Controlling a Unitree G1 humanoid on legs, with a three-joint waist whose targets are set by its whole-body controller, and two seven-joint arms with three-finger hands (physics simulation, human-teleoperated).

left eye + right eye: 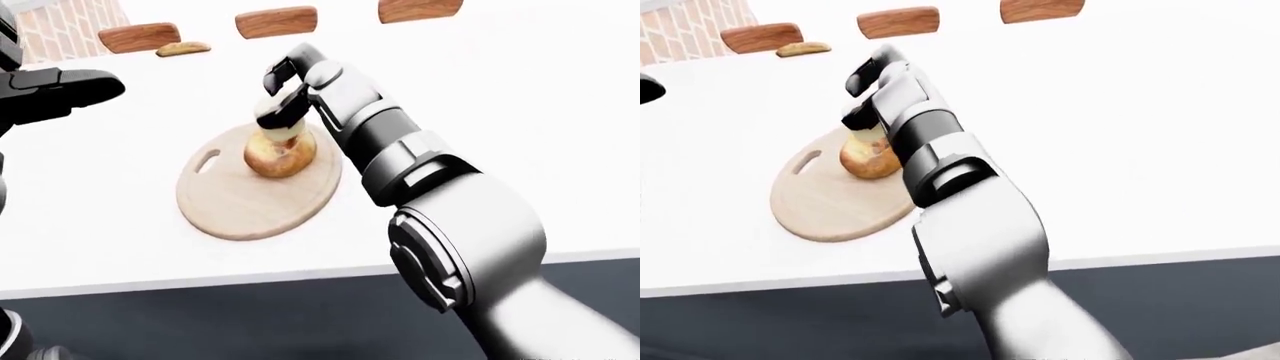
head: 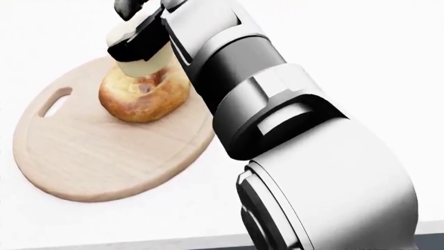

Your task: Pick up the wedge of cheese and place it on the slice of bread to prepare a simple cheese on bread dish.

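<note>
The right hand has its dark fingers closed round the pale wedge of cheese, holding it touching the top of the bagel-shaped bread. The bread sits on the round wooden cutting board, toward the board's upper edge in the head view, and the board lies on the white table. The left hand hangs left of the board; I cannot tell its grip. The cheese looks light, firm and smooth, likely slippery, best pinched across its flat sides. The bread's hollowed top may let it slide off.
</note>
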